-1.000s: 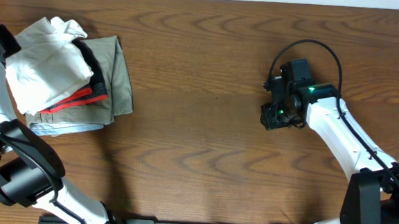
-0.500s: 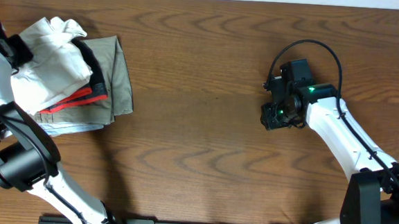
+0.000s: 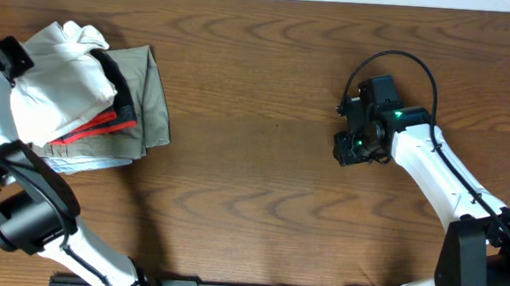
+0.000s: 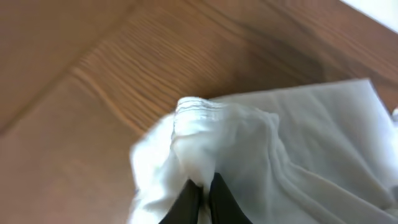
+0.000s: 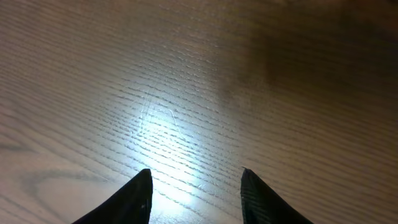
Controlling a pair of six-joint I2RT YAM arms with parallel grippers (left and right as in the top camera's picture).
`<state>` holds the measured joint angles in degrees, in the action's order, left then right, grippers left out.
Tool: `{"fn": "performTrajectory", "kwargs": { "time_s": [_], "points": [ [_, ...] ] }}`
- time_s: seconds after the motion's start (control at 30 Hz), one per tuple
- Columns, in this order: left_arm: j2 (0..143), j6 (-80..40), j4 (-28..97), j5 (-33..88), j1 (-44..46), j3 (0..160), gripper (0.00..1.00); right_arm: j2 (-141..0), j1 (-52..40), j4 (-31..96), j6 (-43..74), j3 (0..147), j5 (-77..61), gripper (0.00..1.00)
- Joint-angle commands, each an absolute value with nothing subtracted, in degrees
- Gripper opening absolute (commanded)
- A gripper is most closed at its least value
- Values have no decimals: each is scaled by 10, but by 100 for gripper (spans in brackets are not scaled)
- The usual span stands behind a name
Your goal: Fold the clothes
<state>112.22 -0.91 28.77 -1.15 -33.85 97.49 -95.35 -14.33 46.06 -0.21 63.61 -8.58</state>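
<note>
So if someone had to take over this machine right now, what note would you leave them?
Left gripper: shut, pinching an edge of the white trousers.
Right gripper: open, empty, over bare table.
Trousers lie bunched on top of a pile with a khaki garment and a red-and-black garment, at the table's left end.
Done: grip only.
To do: pull them off the pile, spread, fold.

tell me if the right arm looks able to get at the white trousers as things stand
Probably not from here. The right gripper sits open over bare table on the right; the white trousers lie far left, pinched by the left gripper. Nothing blocks the path; the stretch looks long.
</note>
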Motion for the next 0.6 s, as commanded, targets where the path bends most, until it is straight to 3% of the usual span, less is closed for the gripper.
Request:
{"fn": "performTrajectory", "kwargs": {
  "time_s": [0.0, 0.2, 0.27, 0.43, 0.57],
  "points": [
    [1101, -48, 297, -101, -338, 994, 6, -956, -147, 461, 8, 637, -88, 45],
    [1103, -78, 333, -149, -338, 992, 7, -956, -147, 462, 8, 637, -88, 45],
    [1103, -78, 334, -149, -338, 985, 16, -956, -147, 462, 8, 637, -88, 45],
    [1105, -78, 332, -149, -338, 976, 50, -956, -147, 462, 8, 637, -88, 45],
    [1102, -76, 316, -141, -338, 976, 52, -956, -147, 464, 8, 637, -88, 45]
  ]
}}
